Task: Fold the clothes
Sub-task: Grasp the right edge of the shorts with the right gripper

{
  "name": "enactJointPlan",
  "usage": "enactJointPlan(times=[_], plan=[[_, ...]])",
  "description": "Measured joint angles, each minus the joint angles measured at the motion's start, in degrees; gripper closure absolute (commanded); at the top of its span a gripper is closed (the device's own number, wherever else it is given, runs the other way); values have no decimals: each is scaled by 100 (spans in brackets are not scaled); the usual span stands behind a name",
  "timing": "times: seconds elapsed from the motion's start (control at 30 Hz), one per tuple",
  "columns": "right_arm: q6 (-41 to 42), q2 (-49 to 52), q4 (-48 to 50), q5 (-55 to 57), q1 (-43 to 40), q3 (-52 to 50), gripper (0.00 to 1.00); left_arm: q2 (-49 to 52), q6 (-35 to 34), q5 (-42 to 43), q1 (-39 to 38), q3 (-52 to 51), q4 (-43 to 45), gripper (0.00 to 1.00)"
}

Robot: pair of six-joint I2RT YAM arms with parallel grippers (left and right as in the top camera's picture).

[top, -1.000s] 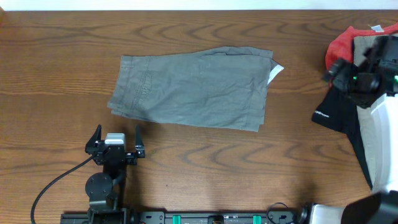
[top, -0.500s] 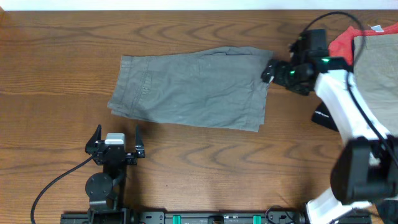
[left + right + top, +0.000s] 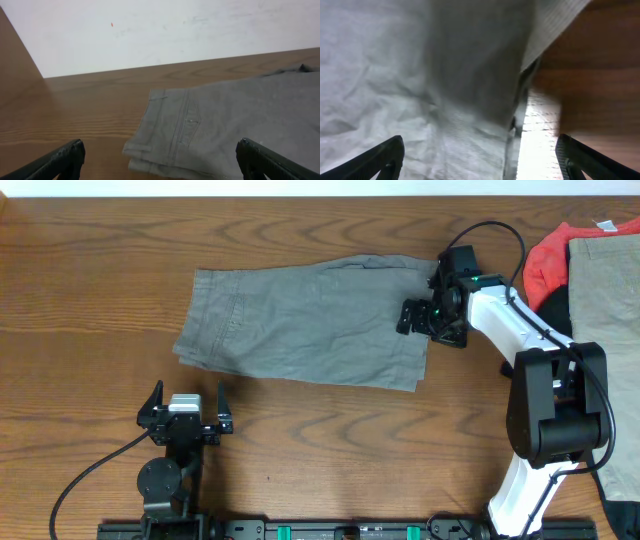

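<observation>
Grey-olive shorts (image 3: 310, 322) lie folded flat on the wooden table, waistband and stitched pocket at the left end (image 3: 187, 127). My right gripper (image 3: 418, 318) is open and hovers over the shorts' right edge; its wrist view shows the fabric (image 3: 420, 100) close up between the spread fingers (image 3: 480, 160). My left gripper (image 3: 186, 402) is open and empty near the front edge, in front of the shorts' left end, with its fingertips spread wide in the left wrist view (image 3: 160, 157).
More garments are piled at the far right: a red-orange one (image 3: 546, 260), a beige one (image 3: 605, 290) and a black one (image 3: 572, 395) mostly hidden by the right arm. The table's far edge meets a white wall (image 3: 175, 30).
My right arm has swung left from the pile at the right edge to the right end of the shorts, covering the white tag there. The left arm has not moved.
</observation>
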Motion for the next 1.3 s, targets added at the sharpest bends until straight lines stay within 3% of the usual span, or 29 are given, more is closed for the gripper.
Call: enactJointPlan(times=[0.27,1.3], plan=[[0,0,-20,98,48,0,14,0,0,0,0,0,0,2],[22,0,-72,393,271,-118,17,0,2,0,0,0,0,2]])
